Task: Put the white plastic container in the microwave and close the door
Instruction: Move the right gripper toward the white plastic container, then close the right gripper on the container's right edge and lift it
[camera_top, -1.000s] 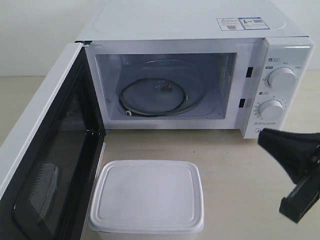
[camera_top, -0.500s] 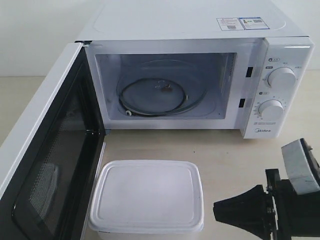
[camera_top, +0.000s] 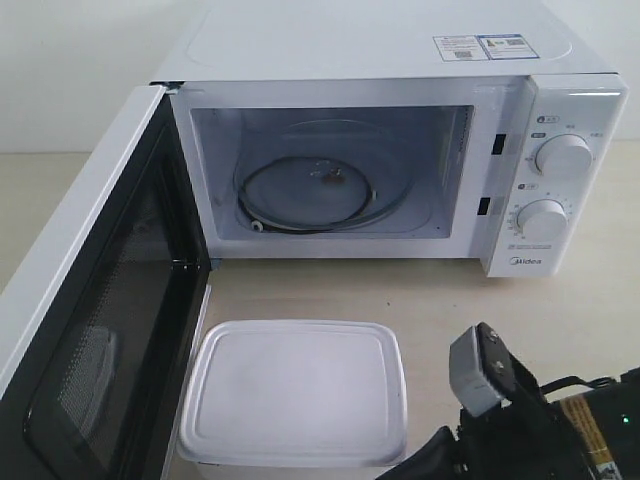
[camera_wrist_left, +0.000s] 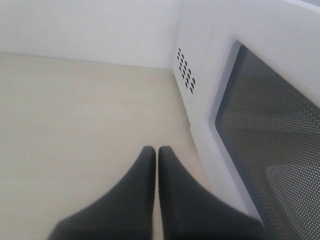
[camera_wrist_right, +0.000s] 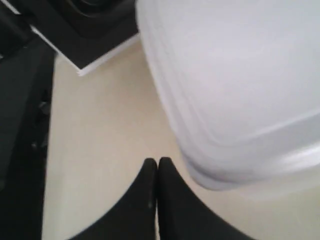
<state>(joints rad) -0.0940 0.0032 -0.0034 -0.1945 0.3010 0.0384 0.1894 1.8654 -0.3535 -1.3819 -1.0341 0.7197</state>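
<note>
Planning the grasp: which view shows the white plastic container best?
Exterior view: the white plastic container shows nearly whole, from above. Right wrist view catches only a blurred corner; left wrist view, nothing.

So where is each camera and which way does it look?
Exterior: in front, slightly above, facing the open microwave, the door and the container on the table; right arm in the corner.
Left wrist: on that arm, looking past the shut left pincer at the table and door window.
Right wrist: on that arm, looking past the shut right pincer at the container.
Shared: exterior and right wrist both show the container.
</note>
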